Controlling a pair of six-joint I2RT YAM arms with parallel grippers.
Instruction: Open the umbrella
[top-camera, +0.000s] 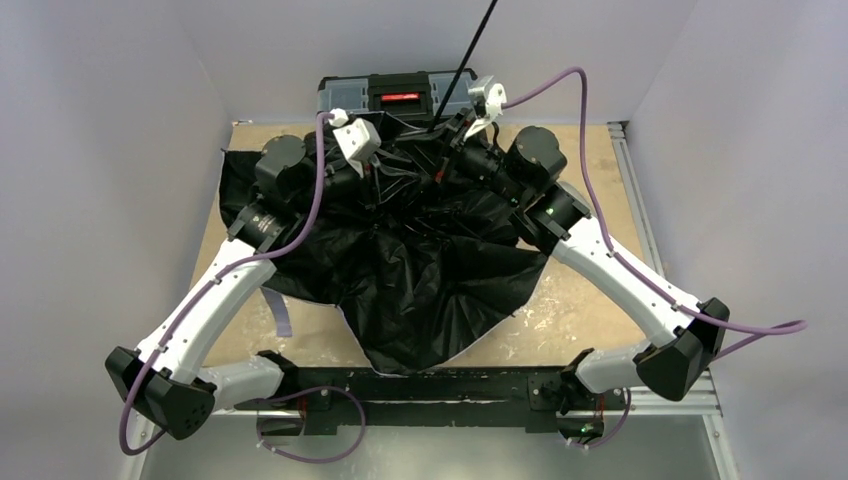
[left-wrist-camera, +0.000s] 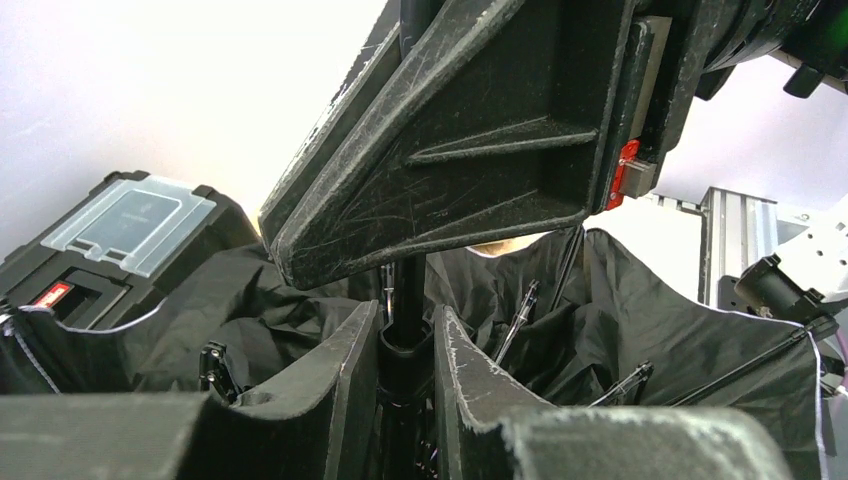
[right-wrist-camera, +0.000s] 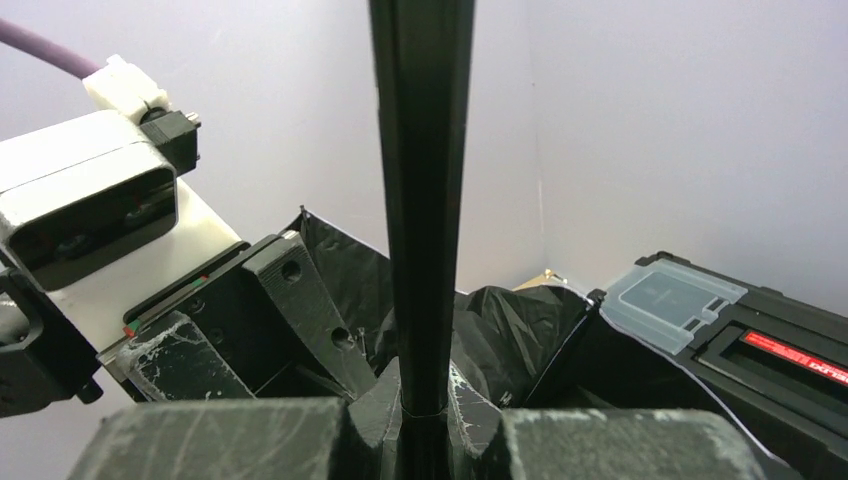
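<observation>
Two white-shelled robot arms, the left arm (top-camera: 200, 310) and the right arm (top-camera: 610, 270), reach from the bottom corners of the top view toward its upper middle. They meet over a compact umbrella (top-camera: 420, 280) whose black lining lies crumpled and spread across the middle of the tan wooden table (top-camera: 590, 290). A thin pale edge shows along the lower hem.

Left of centre, the left gripper (left-wrist-camera: 405, 318) sits low among the folds. At the lower middle of its wrist view, its two scuffed black fingers (left-wrist-camera: 345, 385) flank a black collar on the umbrella's thin black metal shaft (left-wrist-camera: 408, 290). The jaws stand narrow and the collar fills the gap, so it looks gripped, though true contact at the pads is hard to confirm. Slim black metal ribs (left-wrist-camera: 515, 320) lie in the fabric just to the right.

At centre of the top view, the shaft rises tilted from the canopy toward the top edge. It crosses in front of a black plastic toolbox with a red latch (top-camera: 400, 97), which stands at the upper middle.

Right of centre, the right gripper (right-wrist-camera: 423, 385) sits just above the left one on the shaft. In its wrist view the jaws are clamped tight on the shaft, which runs straight up the middle of the frame, with the toolbox at the lower right.
</observation>
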